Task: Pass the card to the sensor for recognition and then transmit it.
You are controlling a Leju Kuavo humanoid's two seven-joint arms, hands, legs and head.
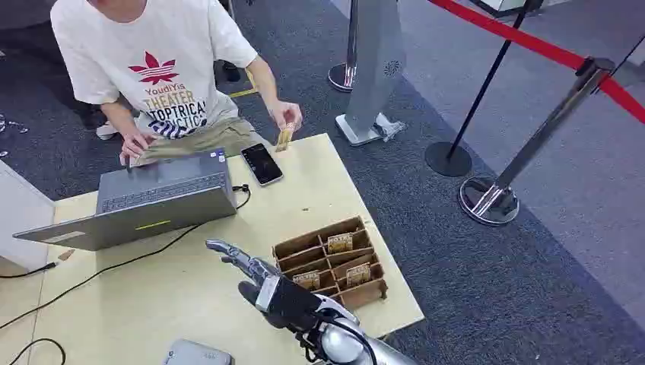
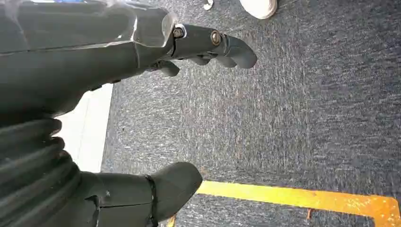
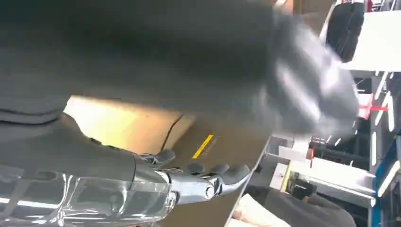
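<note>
Above the worktop [image 1: 190,296], the right hand [image 1: 262,285] reaches forward with its fingers [image 1: 228,253] stretched out, apart and holding nothing, beside the slotted cardboard box [image 1: 331,262]. The cards [image 1: 340,242] stand on edge in that box's compartments, three showing their tops. They look thin, light and fairly stiff, probably slick on the faces, so I judge the exposed top edge is the place to pinch, face to face, lifting straight up clear of the dividers. The left hand [image 2: 142,94] hangs over the carpet, fingers [image 2: 227,45] loosely bent, empty. A person's hand [image 1: 287,115] holds one more card [image 1: 284,139] at the far edge. Open worktop lies between box and laptop [image 1: 152,199]; a phone [image 1: 262,163] and cable [image 1: 114,266] sit nearby. The box stands close to the worktop's right edge.
</note>
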